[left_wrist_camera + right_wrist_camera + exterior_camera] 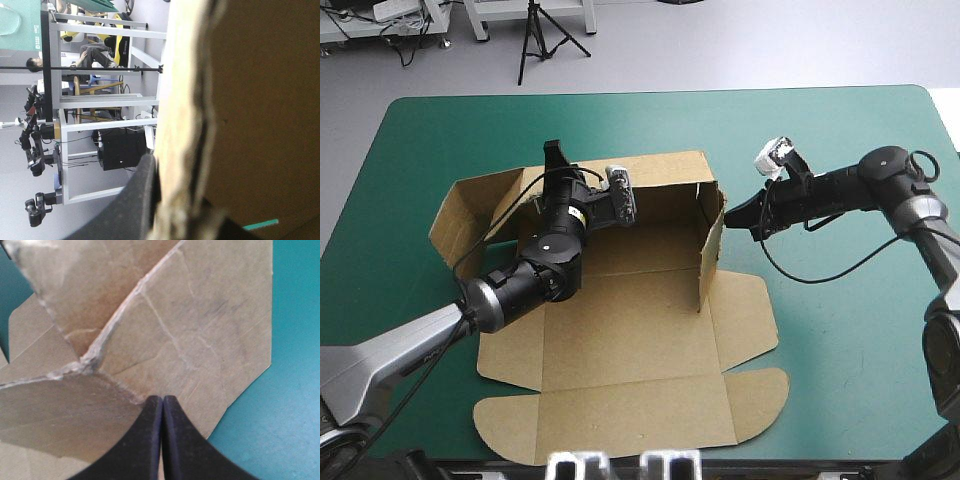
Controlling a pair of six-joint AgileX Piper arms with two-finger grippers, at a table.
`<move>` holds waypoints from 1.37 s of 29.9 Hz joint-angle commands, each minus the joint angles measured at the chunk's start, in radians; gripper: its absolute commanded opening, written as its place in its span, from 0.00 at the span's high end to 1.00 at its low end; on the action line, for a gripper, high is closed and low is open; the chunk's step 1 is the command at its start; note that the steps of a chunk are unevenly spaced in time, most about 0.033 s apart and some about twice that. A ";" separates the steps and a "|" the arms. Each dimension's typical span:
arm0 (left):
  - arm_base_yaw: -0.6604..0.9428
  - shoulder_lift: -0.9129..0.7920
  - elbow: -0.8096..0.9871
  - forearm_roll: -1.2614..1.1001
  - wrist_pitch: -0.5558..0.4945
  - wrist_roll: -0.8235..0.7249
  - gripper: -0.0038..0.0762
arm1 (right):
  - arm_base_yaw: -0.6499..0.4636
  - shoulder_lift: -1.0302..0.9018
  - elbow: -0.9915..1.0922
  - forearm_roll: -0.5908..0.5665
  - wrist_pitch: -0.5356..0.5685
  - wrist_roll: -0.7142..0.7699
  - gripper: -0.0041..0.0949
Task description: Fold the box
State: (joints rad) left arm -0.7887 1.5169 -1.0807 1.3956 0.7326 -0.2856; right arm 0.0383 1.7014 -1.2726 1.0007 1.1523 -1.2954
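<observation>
**Partly folded: two walls up, lid flat**

Your box [630, 330] lies in the middle of the table [840, 380]. Its far wall [665, 175] and right wall [710, 250] stand. The left wall [455, 215] leans half-raised, and the lid [630, 425] lies flat toward the near edge. Your left gripper [560, 165] clamps the far wall. Your right gripper [162, 402], clenched on nothing, noses the right wall's outside. Tucking looks undone.

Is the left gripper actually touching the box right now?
Touching. In the left wrist view the box has its edge lying flush against the left gripper's black finger, with no gap between them.
</observation>
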 commanded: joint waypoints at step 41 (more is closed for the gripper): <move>-0.024 -0.034 -0.037 -0.133 -0.024 0.087 0.93 | 0.222 -0.161 0.204 0.196 -0.569 -0.112 0.15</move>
State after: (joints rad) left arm -0.7954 1.5153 -1.0919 1.2868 0.7159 -0.1938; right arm 0.2548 1.5835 -1.0385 1.1449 0.6527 -1.4503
